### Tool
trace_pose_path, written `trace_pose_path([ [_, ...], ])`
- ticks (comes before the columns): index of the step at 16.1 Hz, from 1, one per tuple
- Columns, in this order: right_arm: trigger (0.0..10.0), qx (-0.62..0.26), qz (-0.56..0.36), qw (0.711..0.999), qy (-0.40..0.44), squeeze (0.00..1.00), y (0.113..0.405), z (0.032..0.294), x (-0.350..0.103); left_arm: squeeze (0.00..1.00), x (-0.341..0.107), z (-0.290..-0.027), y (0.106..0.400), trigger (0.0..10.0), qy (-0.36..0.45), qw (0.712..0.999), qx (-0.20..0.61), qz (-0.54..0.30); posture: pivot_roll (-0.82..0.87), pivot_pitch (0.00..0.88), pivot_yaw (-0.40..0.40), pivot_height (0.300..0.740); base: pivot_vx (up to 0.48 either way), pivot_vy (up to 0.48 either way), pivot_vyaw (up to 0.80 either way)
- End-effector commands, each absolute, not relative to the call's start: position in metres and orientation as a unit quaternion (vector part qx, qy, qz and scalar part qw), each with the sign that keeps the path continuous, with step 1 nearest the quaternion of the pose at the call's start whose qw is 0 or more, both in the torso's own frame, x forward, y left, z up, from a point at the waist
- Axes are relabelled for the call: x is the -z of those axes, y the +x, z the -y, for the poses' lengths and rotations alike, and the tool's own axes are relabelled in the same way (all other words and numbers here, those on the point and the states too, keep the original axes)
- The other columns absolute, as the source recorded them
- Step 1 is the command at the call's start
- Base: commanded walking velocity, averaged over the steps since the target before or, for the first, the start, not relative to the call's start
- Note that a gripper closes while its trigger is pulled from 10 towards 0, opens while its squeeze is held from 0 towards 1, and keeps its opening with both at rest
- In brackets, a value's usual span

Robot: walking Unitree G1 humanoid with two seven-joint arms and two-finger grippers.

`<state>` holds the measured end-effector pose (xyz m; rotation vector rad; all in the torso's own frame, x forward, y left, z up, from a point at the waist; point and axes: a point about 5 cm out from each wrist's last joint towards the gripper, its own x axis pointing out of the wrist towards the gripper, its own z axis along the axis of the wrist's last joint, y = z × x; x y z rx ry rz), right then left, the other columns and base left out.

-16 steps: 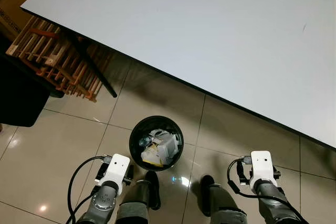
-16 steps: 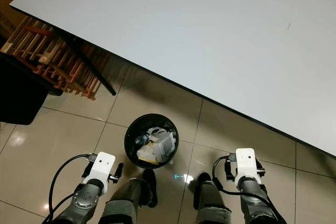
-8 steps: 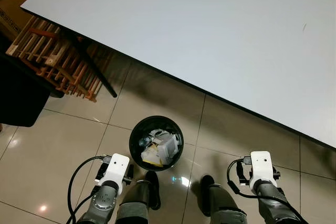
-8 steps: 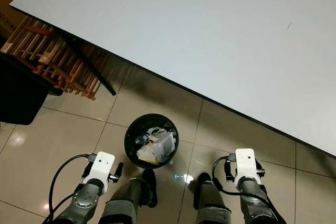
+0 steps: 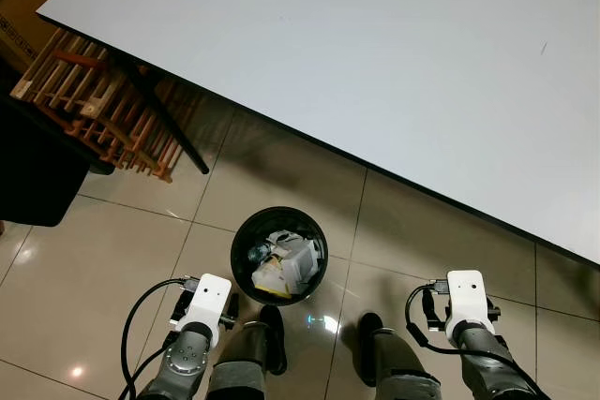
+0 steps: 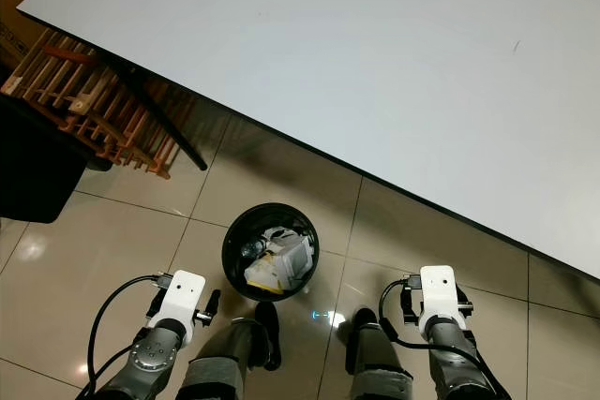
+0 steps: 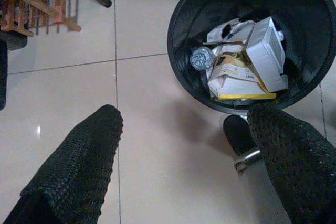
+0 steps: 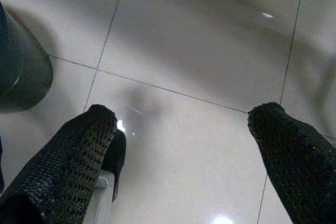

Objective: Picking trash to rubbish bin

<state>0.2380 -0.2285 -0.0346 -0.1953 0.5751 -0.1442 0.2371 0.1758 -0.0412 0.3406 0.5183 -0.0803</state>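
Left gripper (image 7: 178, 156): jaws wide, empty, hanging over floor tiles (image 7: 147, 145) just beside the bin (image 7: 181, 72).
Right gripper (image 8: 181, 145): jaws wide, empty, above bare tile.
Bin: black, round, at the robot's feet; holds cartons (image 7: 265, 51), paper and a crushed bottle (image 7: 200, 57).
Surface (image 5: 375, 53): white, bare.
Step, as judged: seek remaining trash; keep both jaws spread and low, scan the floor and under the surface.

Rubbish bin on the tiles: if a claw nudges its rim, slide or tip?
Probably slides: the black rubbish bin stands on glossy floor tiles with little grip. It looks light, thin-walled and filled only with cartons, paper and a crushed bottle, so a high rim push might tip it. Both claws are open and apart from it.
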Motion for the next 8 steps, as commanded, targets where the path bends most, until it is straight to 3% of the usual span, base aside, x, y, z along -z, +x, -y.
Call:
trace_pose_path([
  [1, 10.0, 0.069, -0.316, 0.942, -0.091, 0.00, 0.2223, 0.2277, 0.0470, 0.00, 0.0502, -0.1797, 0.2250, 10.0, 0.162, 0.946, 0.029, -0.280, 0.04, 0.331, 0.066, 0.740, 0.000, 0.000, 0.00],
  [8, 10.0, 0.069, -0.316, 0.942, -0.091, 0.00, 0.2228, 0.2274, 0.0469, 0.00, 0.0490, -0.1793, 0.2269, 10.0, 0.159, 0.947, 0.028, -0.278, 0.04, 0.327, 0.066, 0.740, 0.000, 0.000, 0.00],
])
